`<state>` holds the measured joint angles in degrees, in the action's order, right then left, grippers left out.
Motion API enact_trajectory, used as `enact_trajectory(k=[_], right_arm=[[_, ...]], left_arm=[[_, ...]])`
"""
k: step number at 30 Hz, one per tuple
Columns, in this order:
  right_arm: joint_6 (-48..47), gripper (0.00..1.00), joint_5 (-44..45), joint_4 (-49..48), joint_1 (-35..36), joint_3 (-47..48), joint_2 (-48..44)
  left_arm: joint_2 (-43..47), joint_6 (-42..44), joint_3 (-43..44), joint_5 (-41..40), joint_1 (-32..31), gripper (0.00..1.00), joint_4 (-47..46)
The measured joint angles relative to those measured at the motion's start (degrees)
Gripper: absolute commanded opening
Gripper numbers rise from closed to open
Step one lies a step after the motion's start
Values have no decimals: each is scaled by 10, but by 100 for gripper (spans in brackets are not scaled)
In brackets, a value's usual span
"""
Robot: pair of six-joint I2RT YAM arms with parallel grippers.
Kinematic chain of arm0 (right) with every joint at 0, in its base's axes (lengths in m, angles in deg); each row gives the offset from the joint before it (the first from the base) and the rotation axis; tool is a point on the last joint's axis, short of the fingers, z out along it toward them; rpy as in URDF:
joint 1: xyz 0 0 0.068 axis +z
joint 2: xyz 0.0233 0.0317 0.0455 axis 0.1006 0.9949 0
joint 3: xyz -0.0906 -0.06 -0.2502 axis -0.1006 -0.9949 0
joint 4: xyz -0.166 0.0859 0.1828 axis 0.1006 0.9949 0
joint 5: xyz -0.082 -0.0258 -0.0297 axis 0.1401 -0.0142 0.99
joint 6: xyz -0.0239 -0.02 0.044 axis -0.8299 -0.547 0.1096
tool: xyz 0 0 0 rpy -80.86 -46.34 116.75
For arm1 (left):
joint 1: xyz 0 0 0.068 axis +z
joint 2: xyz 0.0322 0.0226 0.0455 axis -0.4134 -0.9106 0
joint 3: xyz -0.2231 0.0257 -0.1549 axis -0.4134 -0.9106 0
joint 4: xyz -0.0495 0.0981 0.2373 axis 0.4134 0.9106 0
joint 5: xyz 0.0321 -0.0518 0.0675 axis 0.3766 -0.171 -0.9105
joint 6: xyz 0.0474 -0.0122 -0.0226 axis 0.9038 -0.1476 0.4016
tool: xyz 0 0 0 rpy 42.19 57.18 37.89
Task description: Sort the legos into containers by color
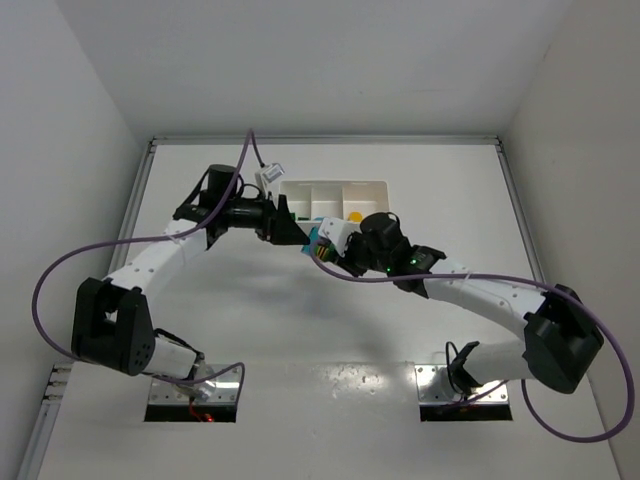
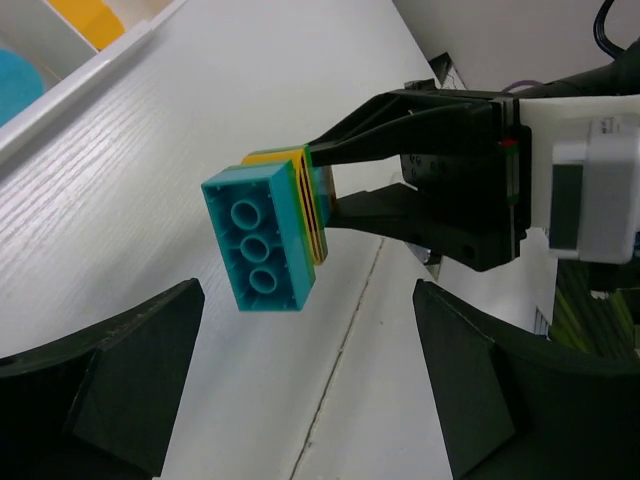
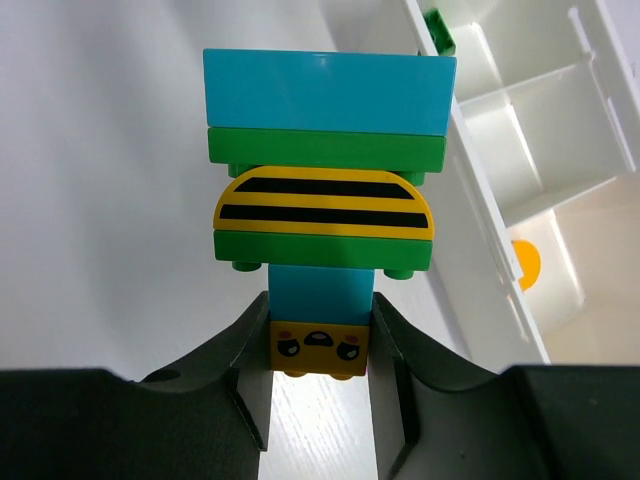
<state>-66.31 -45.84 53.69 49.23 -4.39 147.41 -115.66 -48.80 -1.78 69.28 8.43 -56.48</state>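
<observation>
Fingers (image 3: 235,380) of the right gripper (image 3: 320,322) are clamped on the narrow base of the lego clump (image 3: 325,150), at the small yellow face brick (image 3: 318,347). The clump is held clear of the wood-grain table (image 2: 200,130), near the front wall of the tray (image 3: 540,140). The left gripper (image 2: 305,330) stands wide open, one matt black jaw on each side of the clump's cyan end, touching nothing. Risk: the hold is on one narrow brick only, so a pull from the left gripper may lever the whole stack loose or split it at an unintended seam; the glossy plastic faces likely offer little friction. The clump is a stack of rectangular studded bricks in cyan, green and yellow, with one black-striped half-round piece (image 3: 325,205). Beyond, the tray's thin-walled white compartments hold a green brick (image 3: 436,30) and an orange piece (image 3: 527,262).
</observation>
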Motion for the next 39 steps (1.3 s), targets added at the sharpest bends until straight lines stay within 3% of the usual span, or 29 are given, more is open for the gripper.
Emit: enact_trajectory(k=[7, 10, 11, 12, 14, 15, 16, 17, 25, 31, 39], right_arm=[[-2, 0, 9, -13, 24, 21, 3], [-2, 0, 11, -18, 31, 24, 3], [-2, 0, 15, -19, 33, 24, 3], [-2, 0, 16, -20, 35, 24, 4], [-2, 0, 22, -20, 39, 24, 4], [-2, 0, 25, -19, 40, 24, 4], [-3, 0, 28, -16, 41, 24, 5], [-4, 0, 35, -17, 43, 24, 5], [24, 0, 44, -21, 30, 3, -19], [42, 0, 52, 58, -5, -57, -82], [52, 0, -57, 156, -38, -73, -58]], left_arm=[[-35, -7, 4, 4, -5, 91, -7], [-42, -7, 4, 2, -5, 78, -7], [-42, -7, 4, 1, -5, 72, -7], [-42, -8, 4, 2, -5, 56, -8], [-43, -10, 4, 6, -5, 37, -12], [-45, -12, 5, 13, -5, 15, -13], [-45, -17, 6, 18, -6, 3, -14], [-46, -20, 7, 19, -6, 0, -16], [-40, -17, 0, 28, 0, 0, -27], [-13, 12, -17, 35, 23, 0, -17], [-15, 34, -20, 32, 25, 0, -11]])
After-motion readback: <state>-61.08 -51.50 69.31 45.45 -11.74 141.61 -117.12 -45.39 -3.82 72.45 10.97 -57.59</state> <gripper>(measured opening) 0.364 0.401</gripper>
